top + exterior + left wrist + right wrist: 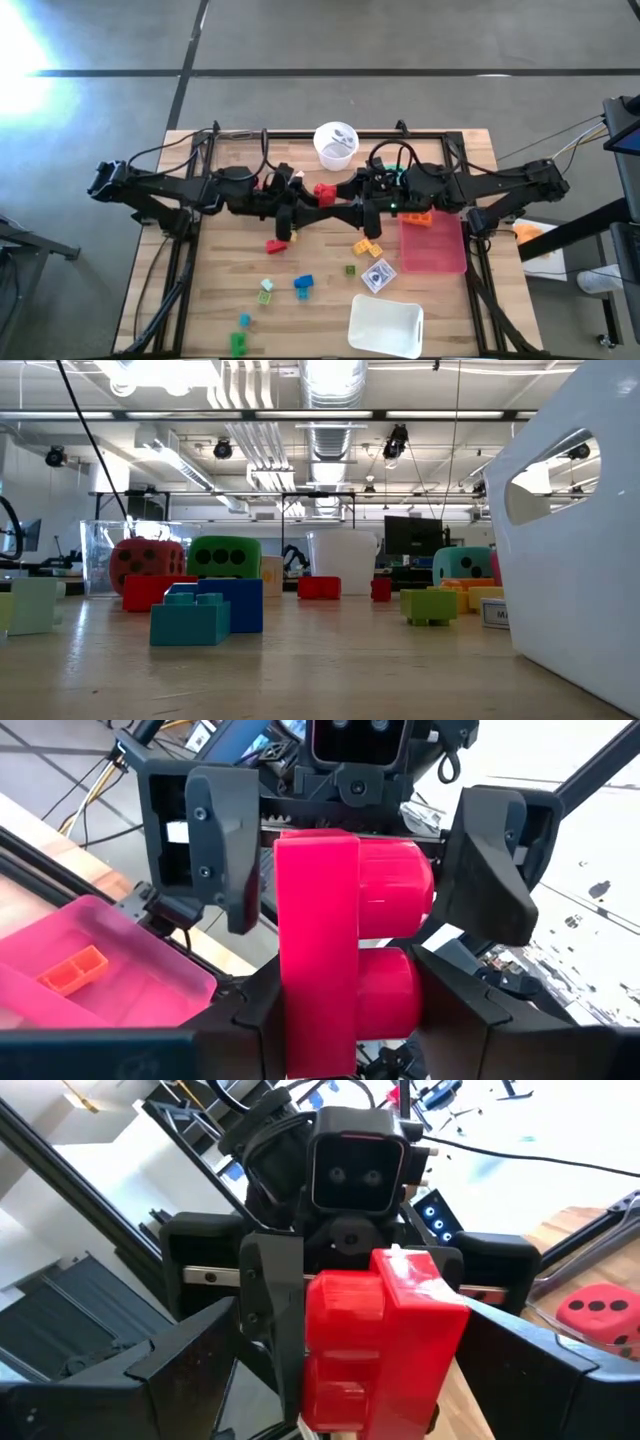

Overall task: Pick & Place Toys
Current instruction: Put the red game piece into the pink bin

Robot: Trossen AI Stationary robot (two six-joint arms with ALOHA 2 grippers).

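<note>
A red brick hangs high over the table's middle, where my two arms meet end to end. My left gripper is shut on it. My right gripper faces it, open, with one finger on each side of the brick's far end; whether they touch it I cannot tell. Loose bricks lie on the table below: red, yellow, blue, green. The low view shows a red die, a green die and a teal die. My left gripper pinches the red brick's near end between its two fingers, one finger on the flat underside, the other on a stud's top. The fingers reach out level toward the table's right side. The brick is lifted clear of the table, studs sideways.
A pink tray holding an orange brick lies right of centre, under the right arm. A white cup stands at the far edge. A white rectangular tray sits at the near edge.
</note>
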